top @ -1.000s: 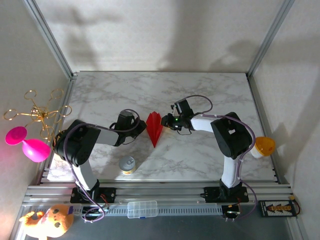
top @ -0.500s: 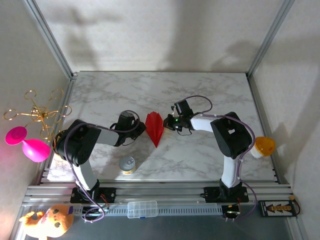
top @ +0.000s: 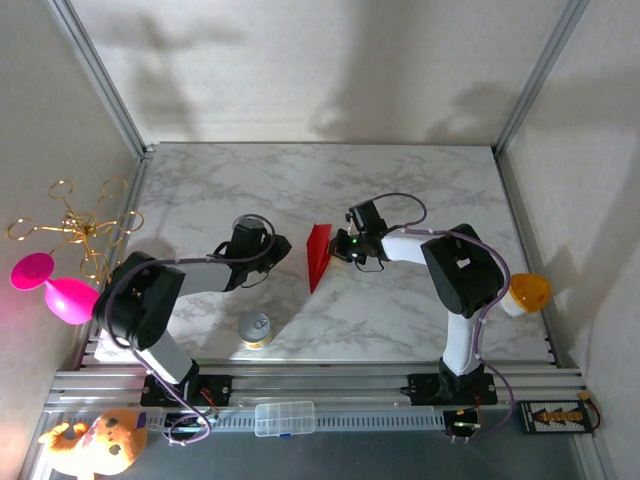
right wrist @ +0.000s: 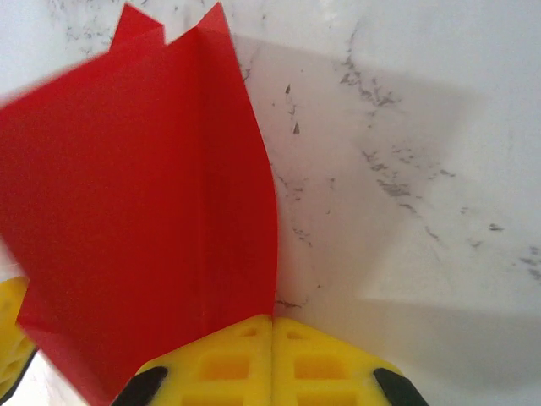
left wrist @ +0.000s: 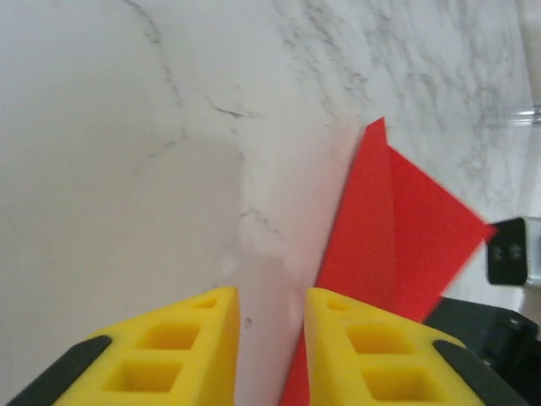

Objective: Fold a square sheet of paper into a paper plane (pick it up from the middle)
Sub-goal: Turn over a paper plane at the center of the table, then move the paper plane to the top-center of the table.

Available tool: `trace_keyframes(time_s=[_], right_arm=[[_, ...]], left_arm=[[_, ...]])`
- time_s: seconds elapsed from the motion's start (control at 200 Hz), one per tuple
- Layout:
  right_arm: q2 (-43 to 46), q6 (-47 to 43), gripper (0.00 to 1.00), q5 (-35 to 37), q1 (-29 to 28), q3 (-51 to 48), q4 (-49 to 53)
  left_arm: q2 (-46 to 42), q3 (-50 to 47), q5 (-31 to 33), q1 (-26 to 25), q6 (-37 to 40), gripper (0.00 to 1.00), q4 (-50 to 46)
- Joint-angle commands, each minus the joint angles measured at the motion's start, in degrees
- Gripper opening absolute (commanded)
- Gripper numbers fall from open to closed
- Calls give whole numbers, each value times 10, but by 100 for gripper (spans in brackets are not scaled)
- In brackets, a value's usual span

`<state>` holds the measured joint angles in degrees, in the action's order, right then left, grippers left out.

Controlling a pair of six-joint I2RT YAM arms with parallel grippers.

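- Clear plastic box (top: pixel 284 418) on the near rail; plush toy (top: pixel 95 441) at the near left corner.
- Tin can (top: pixel 255 330) upright on the marble table (top: pixel 420 180), just in front of the left arm.
- Left gripper (top: pixel 283 256) (left wrist: pixel 270 296) released: yellow fingers (left wrist: pixel 190 338) slightly parted, bare marble in the gap. It sits just left of the paper.
- Red paper (top: pixel 318 257) (left wrist: pixel 380 228) (right wrist: pixel 144 211) at mid-table between both grippers. It is folded narrow and pointed, tip toward the near edge, tilted up off the marble.
- Right gripper (top: pixel 336 247) (right wrist: pixel 272 320) clenched, fingers pressed together, pinching the paper's right edge.
- Pink toy (top: pixel 55 290) off the table's left side.
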<state>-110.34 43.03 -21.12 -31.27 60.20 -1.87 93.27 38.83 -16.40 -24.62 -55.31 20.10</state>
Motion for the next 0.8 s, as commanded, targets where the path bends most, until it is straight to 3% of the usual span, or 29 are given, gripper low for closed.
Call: trace_keyframes(time_s=[0.0, 0.31, 0.796], right_arm=[[8, -8, 5, -13, 3, 15, 9], [6, -11, 5, -14, 3, 21, 15], [5, -10, 5, -15, 3, 21, 18]], left_arm=[[-37, 15, 3, -17, 40, 32, -57], [-23, 52, -26, -84, 84, 29, -100], [50, 106, 7, -91, 93, 29, -113]])
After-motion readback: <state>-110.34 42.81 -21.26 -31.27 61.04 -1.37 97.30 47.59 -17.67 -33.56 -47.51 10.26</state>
